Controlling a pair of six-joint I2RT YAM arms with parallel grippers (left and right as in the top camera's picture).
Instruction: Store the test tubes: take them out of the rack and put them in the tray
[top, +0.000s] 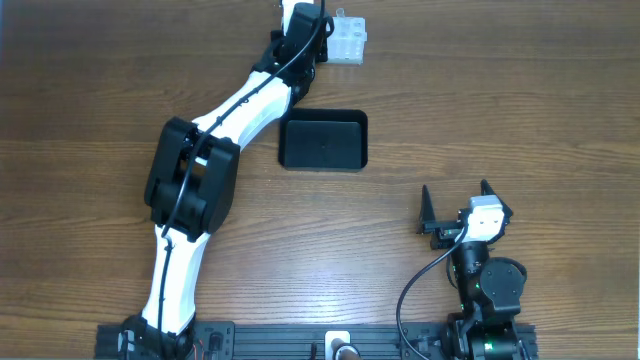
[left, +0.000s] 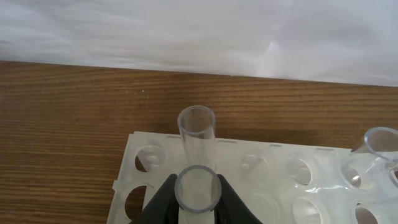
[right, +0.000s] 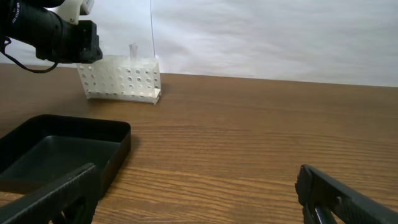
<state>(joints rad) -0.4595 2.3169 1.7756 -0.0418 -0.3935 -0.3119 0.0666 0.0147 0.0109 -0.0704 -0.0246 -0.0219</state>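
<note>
While stretched up the table (top: 540, 100) to its far edge, clenched on a clear test tube (left: 197, 186): the left gripper (left: 196, 202), one dark finger (left: 161, 210) pressed against each side of the glass; held upright, open mouth up, at the nearest row of the white rack (left: 261, 163); cannot tell whether lifted out of its hole or seated in it; just behind, in the next row, a second tube (left: 196, 127) standing upright in the rack; towards the rack's other end, another tube (left: 379, 148); between them, rows of round holes; seen from above, rack near the far edge of the table, a little right of the middle, with the left arm's wrist over its left end; nearer the middle of the table, well apart from the rack, the black tray (top: 323, 140), shallow and rectangular, long sides parallel to the far edge; towards the near right corner of the table, well apart from tray and rack alike, the right gripper (top: 455, 192), released, fingers spread wide, grasping nothing, hovering low over bare wood and facing the far edge; from its wrist, tray near on one side, rack far beyond against a white backdrop.
</note>
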